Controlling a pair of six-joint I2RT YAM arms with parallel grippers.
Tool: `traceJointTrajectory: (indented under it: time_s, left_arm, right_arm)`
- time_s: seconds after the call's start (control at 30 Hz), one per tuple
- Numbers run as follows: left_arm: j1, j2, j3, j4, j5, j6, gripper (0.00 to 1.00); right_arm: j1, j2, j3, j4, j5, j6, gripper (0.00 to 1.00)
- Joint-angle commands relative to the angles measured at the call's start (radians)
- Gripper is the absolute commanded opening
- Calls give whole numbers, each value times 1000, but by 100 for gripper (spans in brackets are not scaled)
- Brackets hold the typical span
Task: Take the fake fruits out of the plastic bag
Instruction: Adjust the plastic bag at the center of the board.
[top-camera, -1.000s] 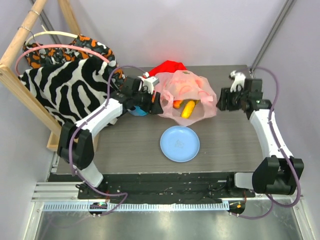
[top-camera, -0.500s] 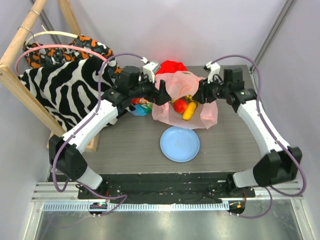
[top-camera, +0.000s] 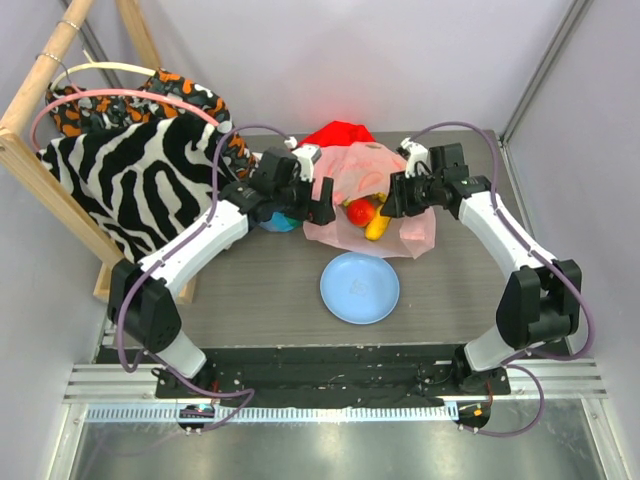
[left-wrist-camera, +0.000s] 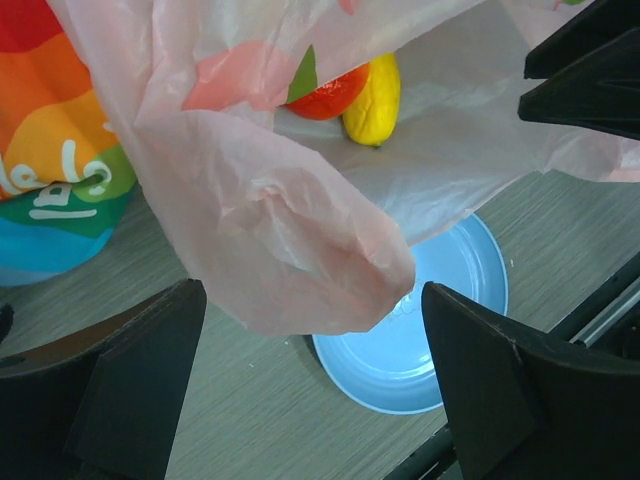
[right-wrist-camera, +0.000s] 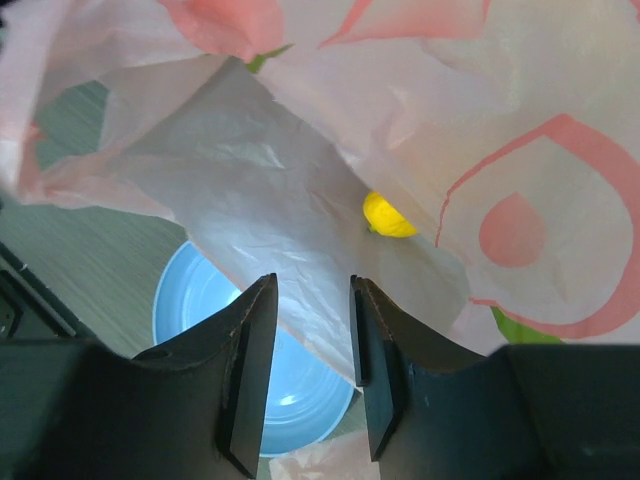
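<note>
The pink plastic bag (top-camera: 385, 185) lies at the back middle of the table, its mouth facing the front. In the mouth I see an orange-red fruit (top-camera: 357, 210) and the yellow banana bunch (top-camera: 377, 225). My left gripper (top-camera: 326, 204) is wide open at the bag's left edge. In the left wrist view a loose flap of the bag (left-wrist-camera: 290, 240) hangs between the fingers, ungripped, with the orange-red fruit (left-wrist-camera: 335, 92) and banana (left-wrist-camera: 372, 100) beyond. My right gripper (top-camera: 387, 203) is at the bag's right side, its jaws slightly apart with nothing between them. The banana (right-wrist-camera: 388, 215) shows beyond.
A light-blue plate (top-camera: 359, 287) sits in front of the bag. A rainbow-striped cloth (left-wrist-camera: 50, 150) lies left of the bag and a red cloth (top-camera: 338, 133) behind it. Zebra-patterned fabric (top-camera: 120, 170) hangs on a wooden rack at the left.
The right arm swung from the table's right edge in to the bag's right side. The left gripper rose slightly at the bag's left edge. The bag's mouth has spread and sunk lower.
</note>
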Motion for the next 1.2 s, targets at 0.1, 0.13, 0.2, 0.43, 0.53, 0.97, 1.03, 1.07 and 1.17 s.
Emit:
traceJointTrajectory:
  time_s: [0.1, 0.13, 0.2, 0.43, 0.53, 0.97, 1.03, 1.07, 1.17]
  left_arm:
    - [-1, 160, 113, -18, 60, -32, 74]
    - [4, 185, 120, -18, 75, -37, 53]
    - [16, 187, 125, 3, 118, -40, 27]
    - [27, 67, 61, 51, 71, 12, 0]
    - [30, 27, 56, 103, 59, 25, 0]
    - [27, 58, 186, 117, 157, -1, 0]
    - [29, 56, 179, 118, 154, -6, 0]
    - [29, 55, 174, 120, 155, -11, 0]
    - [29, 47, 168, 124, 161, -12, 0]
  right_arm:
    - [-16, 65, 8, 49, 203, 104, 51]
    - [-22, 77, 20, 50, 212, 119, 52]
    - [-51, 122, 59, 69, 227, 139, 54]
    - [-125, 231, 166, 147, 433, 129, 62]
    - [-136, 248, 201, 179, 507, 101, 64]
    - [63, 44, 209, 139, 93, -78, 56]
    - [87, 42, 168, 122, 97, -100, 54]
    - [93, 60, 156, 118, 105, -95, 53]
    - [94, 108, 128, 128, 137, -65, 50]
